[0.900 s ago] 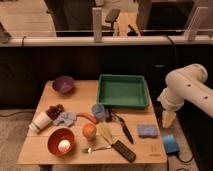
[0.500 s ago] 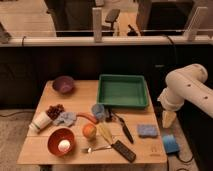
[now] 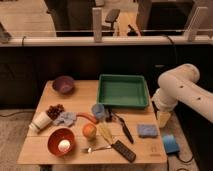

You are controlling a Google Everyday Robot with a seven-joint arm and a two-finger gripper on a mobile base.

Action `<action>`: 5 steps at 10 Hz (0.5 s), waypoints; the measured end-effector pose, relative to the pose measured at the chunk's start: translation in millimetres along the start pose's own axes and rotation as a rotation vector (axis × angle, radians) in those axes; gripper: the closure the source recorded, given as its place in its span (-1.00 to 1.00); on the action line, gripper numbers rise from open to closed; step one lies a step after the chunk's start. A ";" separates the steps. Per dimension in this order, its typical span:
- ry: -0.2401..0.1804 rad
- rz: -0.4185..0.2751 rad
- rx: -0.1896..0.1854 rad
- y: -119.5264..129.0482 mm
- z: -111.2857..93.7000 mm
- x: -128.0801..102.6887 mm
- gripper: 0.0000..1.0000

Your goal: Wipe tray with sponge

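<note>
Robot test lab in office-like space, wooden desk point(image 3: 82, 95) laid with odd mix, green tray point(image 3: 122, 92), remote point(image 3: 123, 150), red bowl point(image 3: 55, 137), railed partition point(image 3: 60, 41) behind desk, office chair point(image 3: 111, 16) beyond, white robot arm point(image 3: 182, 90) right of desk, pincer point(image 3: 163, 120) hanging off desk's right edge.

Off-white robot arm point(image 3: 183, 91), thick rounded cylindrical segments, smooth shell, pale tapered gripper point(image 3: 163, 120) at its lower end, beside table's point(image 3: 45, 150) right edge

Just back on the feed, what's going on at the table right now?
The arm's pincer hangs pointing down off the table's right edge, near the green tray's front right corner. The blue sponge lies on the table in front of the tray, just left of the pincer and apart from it. Nothing is picked up yet, so wiping has not begun.
</note>
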 end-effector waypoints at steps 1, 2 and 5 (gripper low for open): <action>0.002 -0.019 0.005 -0.7 -1.3 -8.5 -0.60; 0.003 -0.037 0.010 -1.8 -3.7 -15.5 -0.60; 0.001 -0.106 0.020 -9.4 -7.8 -57.7 -0.60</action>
